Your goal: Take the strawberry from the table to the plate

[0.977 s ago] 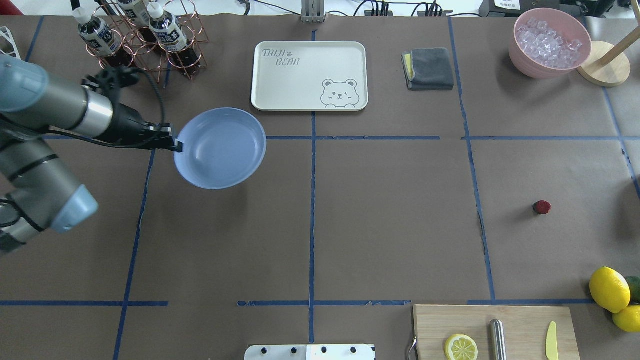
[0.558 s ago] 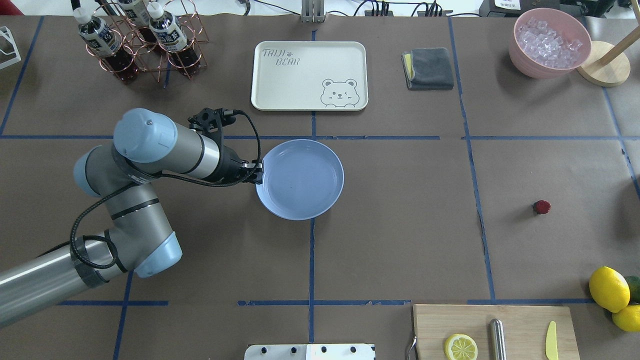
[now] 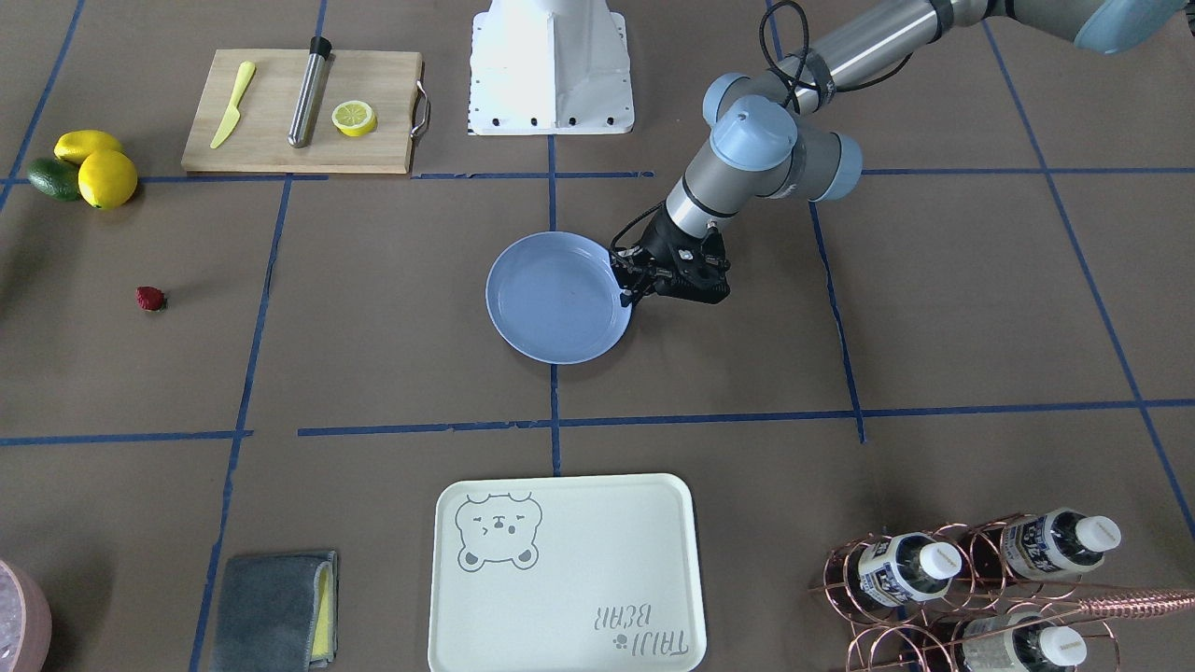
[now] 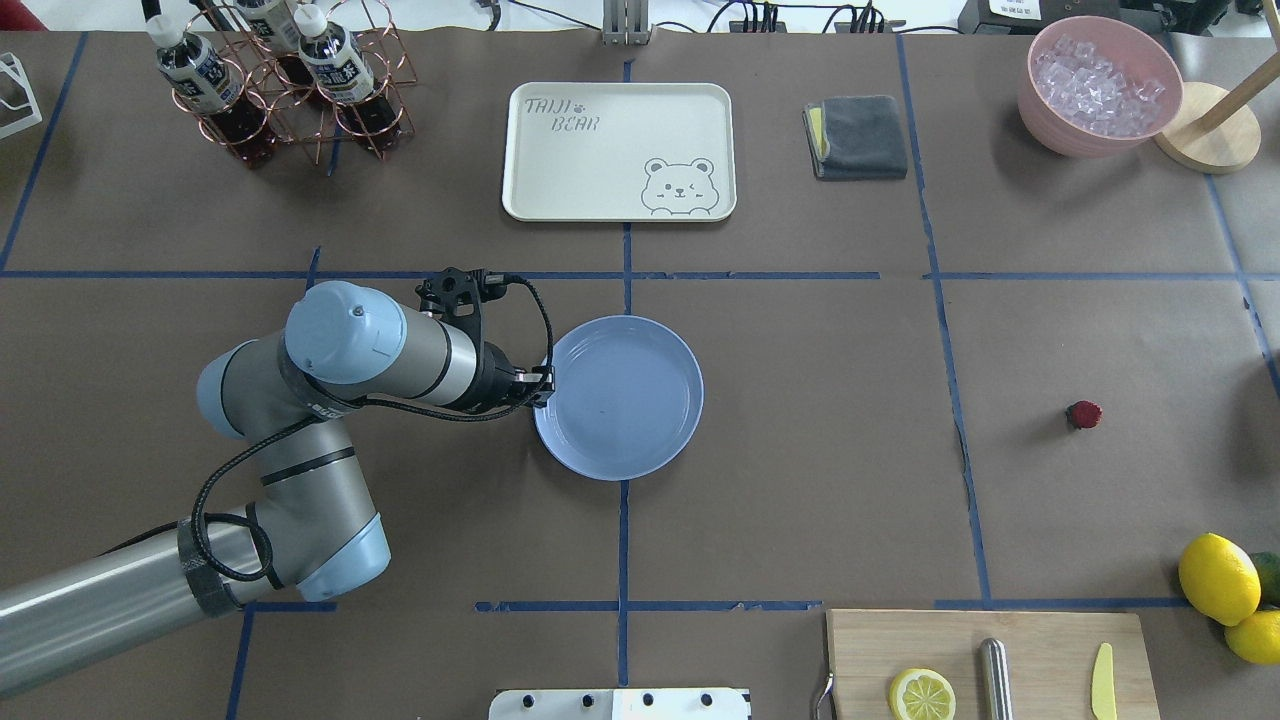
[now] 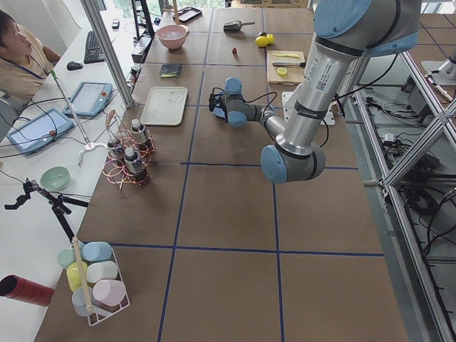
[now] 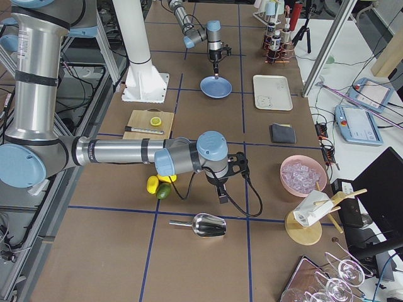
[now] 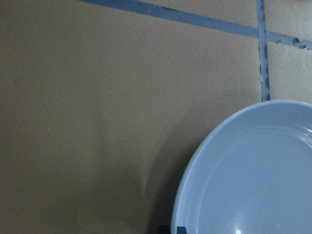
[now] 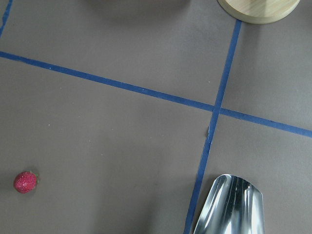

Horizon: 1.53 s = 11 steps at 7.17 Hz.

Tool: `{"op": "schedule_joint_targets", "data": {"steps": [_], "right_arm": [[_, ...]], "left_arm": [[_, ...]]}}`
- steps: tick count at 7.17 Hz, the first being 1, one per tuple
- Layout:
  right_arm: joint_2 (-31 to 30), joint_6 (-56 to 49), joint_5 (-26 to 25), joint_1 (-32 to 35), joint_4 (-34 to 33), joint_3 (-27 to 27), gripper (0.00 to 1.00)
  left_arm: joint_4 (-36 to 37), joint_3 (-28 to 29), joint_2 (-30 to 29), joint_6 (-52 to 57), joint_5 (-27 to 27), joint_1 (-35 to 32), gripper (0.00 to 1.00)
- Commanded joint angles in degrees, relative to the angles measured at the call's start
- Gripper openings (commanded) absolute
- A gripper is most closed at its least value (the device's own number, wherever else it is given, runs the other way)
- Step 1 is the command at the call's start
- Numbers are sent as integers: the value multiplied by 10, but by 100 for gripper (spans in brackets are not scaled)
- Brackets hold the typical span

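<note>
Brown tabletop [image 4: 800, 480], taped into blue squares. At the overhead view's left, the left gripper [image 4: 541, 386] is clamped on the left rim of the plate [image 4: 625, 400]. Its fingertips [image 7: 168, 230] barely show in the left wrist view. Well to the right, the strawberry [image 4: 1084, 414] lies alone on the paper. Only the right-side view shows the right gripper [image 6: 221, 196], near a metal scoop [image 6: 201, 224]; whether it is clenched or released cannot be told.

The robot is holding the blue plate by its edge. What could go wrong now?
The left gripper pinches the plate only at its rim, so it might tip or slip. The strawberry is tiny, round and far from the plate, so once picked up it could roll from the jaws or drop on the way.
</note>
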Motion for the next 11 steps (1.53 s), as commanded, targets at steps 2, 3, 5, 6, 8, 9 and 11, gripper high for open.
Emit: {"op": "schedule_joint_targets", "data": {"steps": [2, 3, 5, 6, 8, 9, 11], "right_arm": [[0, -2, 0, 0, 0, 0, 100], [2, -2, -1, 0, 0, 4, 100], [3, 10, -2, 0, 1, 35, 100], [2, 18, -1, -1, 1, 51, 100], [44, 20, 2, -18, 0, 55, 100], [44, 18, 5, -19, 1, 56, 100], [57, 18, 27, -44, 1, 57, 100]], "left_arm": [[0, -2, -3, 44, -1, 0, 99], [1, -8, -2, 57, -6, -6, 100], [48, -56, 32, 134, -75, -72, 100], [114, -102, 54, 245, -105, -133, 100], [294, -170, 91, 471, -108, -263, 100], [382, -167, 91, 603, -110, -344, 100], [449, -112, 141, 818, -140, -513, 100]]}}
